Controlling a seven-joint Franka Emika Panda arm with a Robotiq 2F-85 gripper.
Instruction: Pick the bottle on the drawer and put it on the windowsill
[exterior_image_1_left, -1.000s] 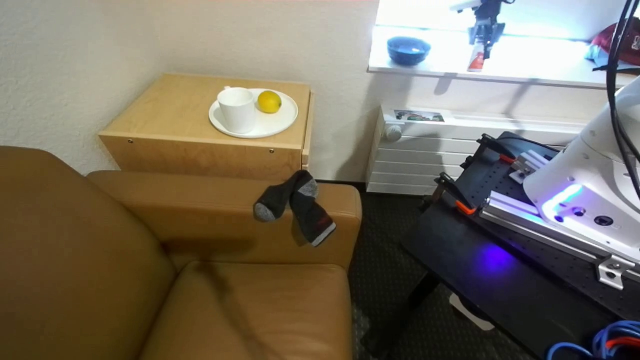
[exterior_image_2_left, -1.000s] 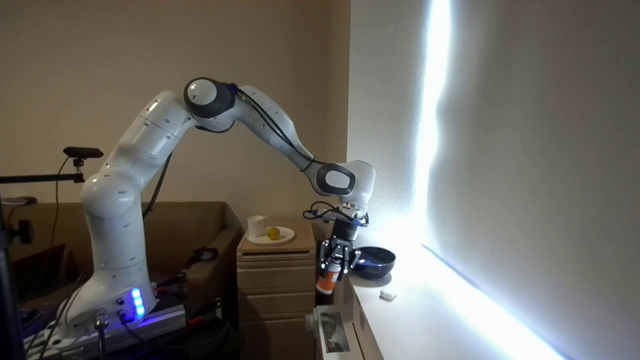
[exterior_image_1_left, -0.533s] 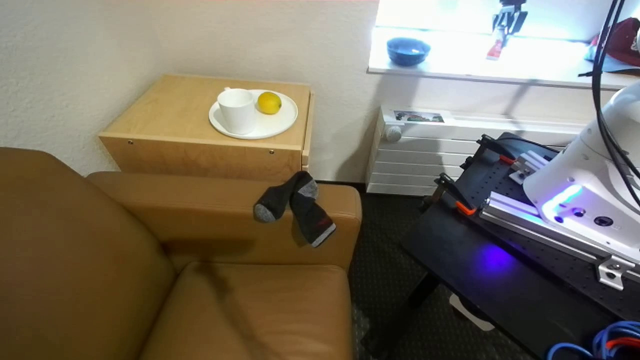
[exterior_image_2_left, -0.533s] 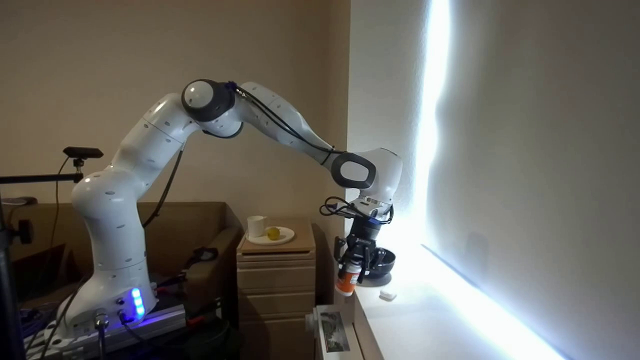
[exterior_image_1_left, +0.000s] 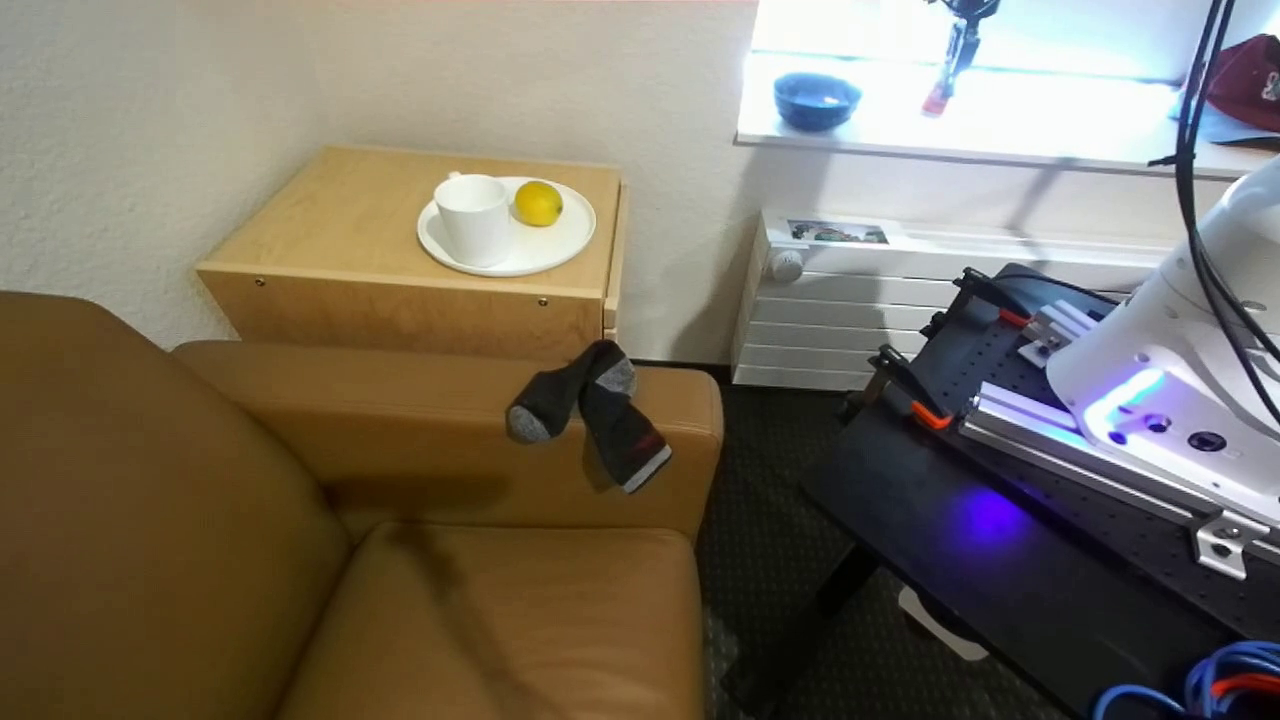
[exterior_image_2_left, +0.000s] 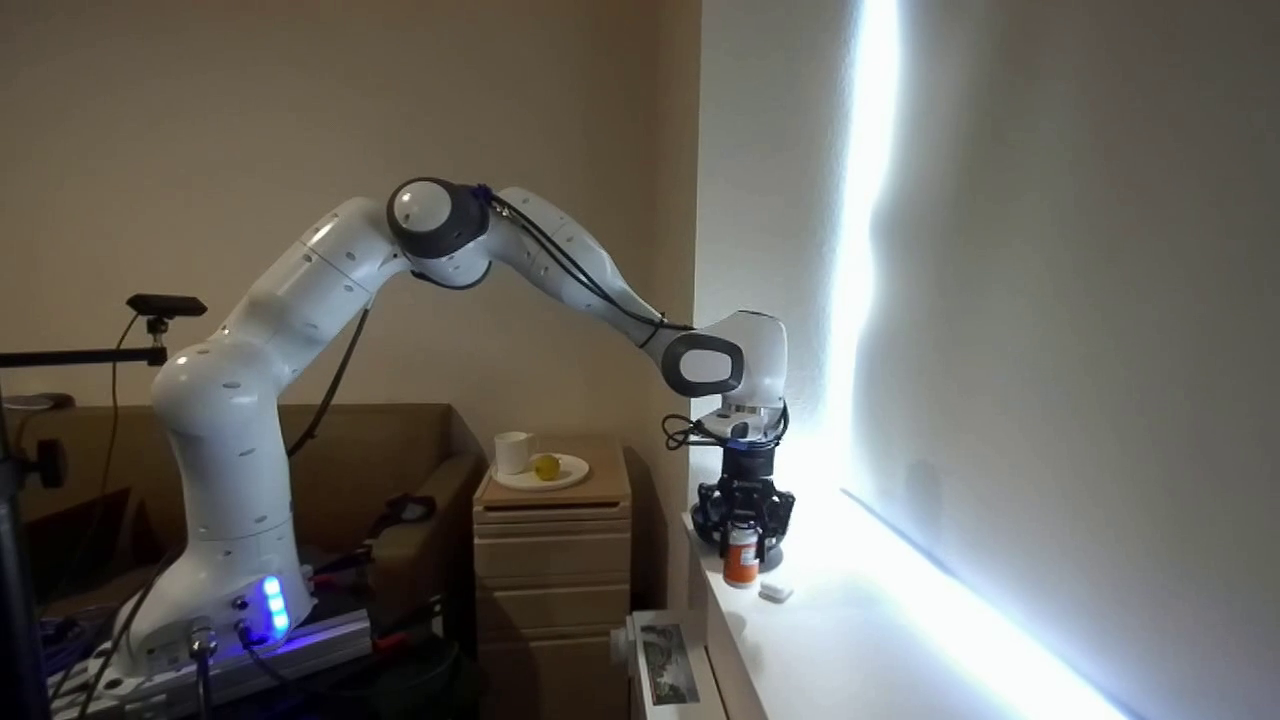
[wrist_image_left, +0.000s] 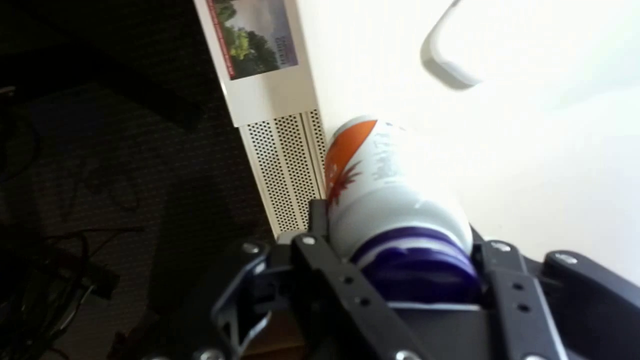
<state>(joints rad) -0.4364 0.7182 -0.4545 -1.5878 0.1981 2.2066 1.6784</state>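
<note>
- While the gripper (wrist_image_left: 398, 225) clasps the purple-capped bottle (wrist_image_left: 387, 180) from both sides, cap up at the white windowsill (exterior_image_2_left: 850, 650), I cannot tell whether its base touches.
- A small white object (exterior_image_2_left: 776, 592) lies near it; a dark bowl (exterior_image_1_left: 817, 102) stands apart on the same windowsill.
- On the wooden drawer cabinet (exterior_image_1_left: 350, 215), a plate (exterior_image_1_left: 565, 250) bears a white mug (exterior_image_1_left: 474, 222) and a lemon (exterior_image_1_left: 539, 204).
- Dark socks (exterior_image_1_left: 618, 430) drape over the brown sofa armrest (exterior_image_1_left: 420, 400).

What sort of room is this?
Likely a lounge corner in a home or office, hard to say which: a brown sofa, a wooden drawer cabinet bearing a mug on a plate, and a radiator below the windowsill.
</note>
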